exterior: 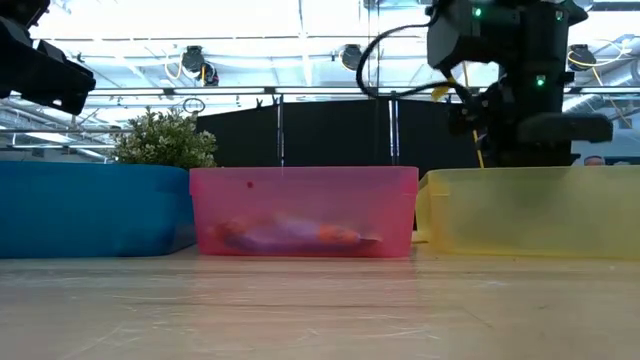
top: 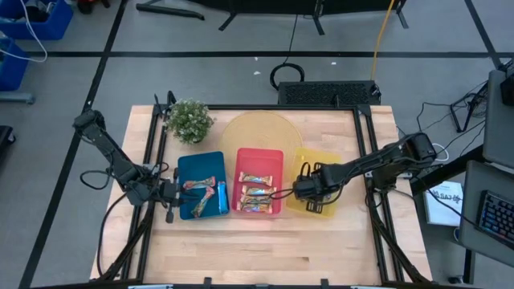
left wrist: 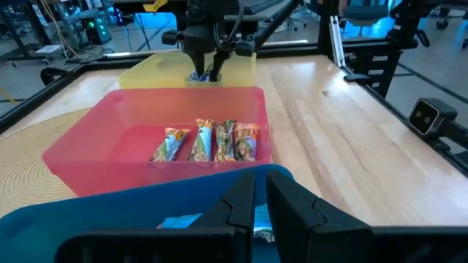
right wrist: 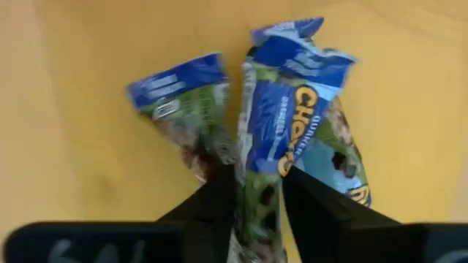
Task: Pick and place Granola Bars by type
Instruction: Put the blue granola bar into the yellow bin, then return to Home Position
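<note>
The right tool (right wrist: 257, 191) hangs inside the yellow rectangular plastic tray (top: 328, 163), its two dark fingers (right wrist: 213, 196) set narrowly around the lower end of a blue-white wrapped granola bar (right wrist: 276, 124). That bar's long axis runs straight away from the tool, in line with the gap between the fingers, so the grip sits across its width; whether the fingers press it or only flank it is hard to say. Two more blue-white bars (right wrist: 183, 102) lie on the yellow floor, fanned out on either side and touching it.

The left tool (top: 166, 193) waits at the outer edge of the blue rectangular plastic tray (top: 188, 164), fingers nearly together and empty, with a few mixed bars (top: 201, 186) in the tray by it.

Between them, the red rectangular plastic tray (top: 260, 152) holds golden-brown bars (left wrist: 208, 140) side by side. All three trays stand on the wooden worktop (top: 265, 241). Judging by this, the right arm is the one placed for the yellow tray's bars.
</note>
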Controlling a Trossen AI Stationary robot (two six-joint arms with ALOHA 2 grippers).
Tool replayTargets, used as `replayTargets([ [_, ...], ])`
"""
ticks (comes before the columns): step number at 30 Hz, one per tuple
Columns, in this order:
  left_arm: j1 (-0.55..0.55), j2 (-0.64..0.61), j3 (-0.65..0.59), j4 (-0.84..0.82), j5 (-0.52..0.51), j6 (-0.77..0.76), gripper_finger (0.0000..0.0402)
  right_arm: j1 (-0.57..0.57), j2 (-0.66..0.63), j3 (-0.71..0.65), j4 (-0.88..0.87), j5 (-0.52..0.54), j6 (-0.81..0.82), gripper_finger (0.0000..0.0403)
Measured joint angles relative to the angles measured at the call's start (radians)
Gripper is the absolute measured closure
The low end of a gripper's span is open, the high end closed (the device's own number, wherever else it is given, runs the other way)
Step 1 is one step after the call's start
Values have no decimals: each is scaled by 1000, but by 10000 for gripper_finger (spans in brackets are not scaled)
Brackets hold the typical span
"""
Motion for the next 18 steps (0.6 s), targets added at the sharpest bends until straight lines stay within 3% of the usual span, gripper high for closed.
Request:
replayTargets([
  [9, 0, 0, 0, -14, -26, 26, 357, 0, -73, 1, 33, 1, 0, 225],
  [14, 12, 0, 0, -23, -145, 23, 357, 0, -116, 2, 19, 1, -5, 223],
  [18, 26, 0, 0, -22, -159, 58, 361, 13, -164, 2, 46, 7, -40, 235],
])
